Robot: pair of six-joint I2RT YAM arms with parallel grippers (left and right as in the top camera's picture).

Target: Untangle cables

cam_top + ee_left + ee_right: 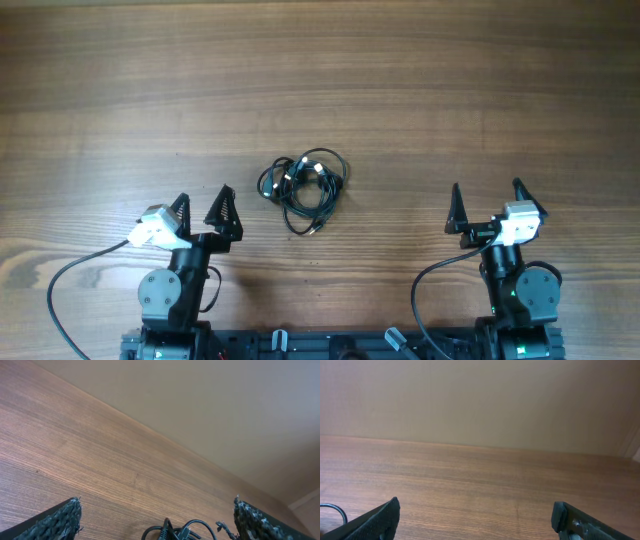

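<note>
Overhead: both arms sit low at the near edge of the worktop (400,80), reaching forward. The left end effector (203,196) angles slightly rightward, and the right end effector (487,190) points straight ahead. Both are spread wide and empty. The cables (303,188) lie knotted between them, apart from both.

Left wrist: jaws wide, the cables (185,531) peeking at the bottom edge.

Right wrist: jaws wide, with one cable loop at the lower left.

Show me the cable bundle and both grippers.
cables (303,185), overhead view, middle of the knotted bundle.
left gripper (205,193), overhead view, midway between its fingertips.
right gripper (486,184), overhead view, midway between its fingertips.
</note>
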